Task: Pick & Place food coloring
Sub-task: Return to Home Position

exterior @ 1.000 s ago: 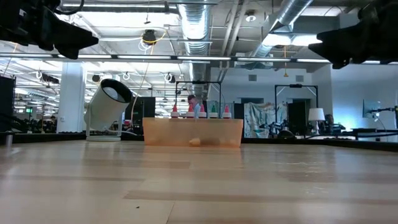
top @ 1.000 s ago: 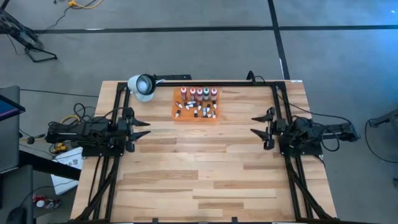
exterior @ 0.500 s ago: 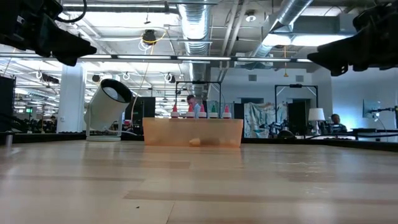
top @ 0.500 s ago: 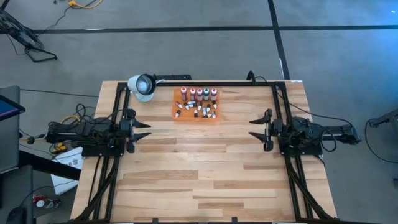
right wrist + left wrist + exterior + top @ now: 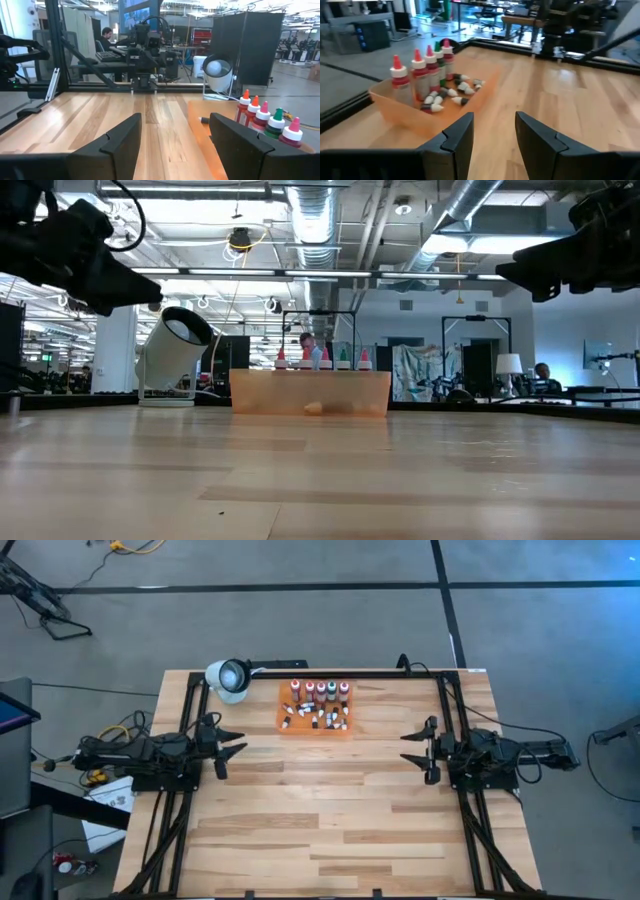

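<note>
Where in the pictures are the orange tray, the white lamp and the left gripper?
orange tray (image 5: 270, 393), low view, on its front wall.
white lamp (image 5: 228, 678), high view, on the lamp head.
left gripper (image 5: 493, 122), left wrist view, midway between its open fingertips.

1. My high camera hangs far above and looks straight down on the whole table (image 5: 330, 830), the left arm (image 5: 150, 753) and the right arm (image 5: 495, 755).
2. My low camera sits at the near edge, level, facing the far tray (image 5: 310, 392).
3. My left wrist camera looks right and far, close to the tray's bottles (image 5: 420, 75).
4. My right wrist camera looks left across the table; it shares the bottles with the left wrist view and the lamp (image 5: 218, 67) with the low view.
</note>
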{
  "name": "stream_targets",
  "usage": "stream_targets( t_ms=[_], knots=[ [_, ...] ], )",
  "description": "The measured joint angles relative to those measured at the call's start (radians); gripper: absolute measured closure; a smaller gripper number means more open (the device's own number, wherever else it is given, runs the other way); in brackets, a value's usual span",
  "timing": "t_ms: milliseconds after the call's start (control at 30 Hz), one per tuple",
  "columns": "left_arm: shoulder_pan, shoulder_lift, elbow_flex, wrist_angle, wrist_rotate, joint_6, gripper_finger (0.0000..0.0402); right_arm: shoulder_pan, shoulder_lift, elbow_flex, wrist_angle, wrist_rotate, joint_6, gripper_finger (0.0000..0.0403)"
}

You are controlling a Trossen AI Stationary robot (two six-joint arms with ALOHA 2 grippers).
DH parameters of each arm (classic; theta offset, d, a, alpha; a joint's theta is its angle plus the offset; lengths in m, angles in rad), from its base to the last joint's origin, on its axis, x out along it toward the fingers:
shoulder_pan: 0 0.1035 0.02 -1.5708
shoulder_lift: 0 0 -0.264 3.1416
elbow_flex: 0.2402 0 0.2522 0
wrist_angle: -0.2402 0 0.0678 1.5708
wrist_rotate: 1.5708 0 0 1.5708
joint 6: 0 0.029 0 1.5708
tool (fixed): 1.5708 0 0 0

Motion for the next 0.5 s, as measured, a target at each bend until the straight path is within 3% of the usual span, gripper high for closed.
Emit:
stream_targets(
  t_ms=[200,300,400,500],
  knots=[
    [-0.001,0.003,0.0,0.002,0.133,0.077,0.0265,0.0,0.0,0.0,0.0,0.0,0.0,0.0178],
    [-0.001,0.003,-0.002,0.011,0.147,0.103,0.0265,0.0,0.0,0.0,0.0,-0.001,0.0,0.0178],
    [0.0,0.003,-0.016,0.079,0.173,0.14,0.0265,0.0,0.0,0.0,0.0,-0.001,0.0,0.0178],
    [-0.001,0.003,-0.053,0.212,0.269,0.214,0.0265,0.0,0.0,-0.001,-0.001,-0.003,0.001,0.0178]
  ],
)
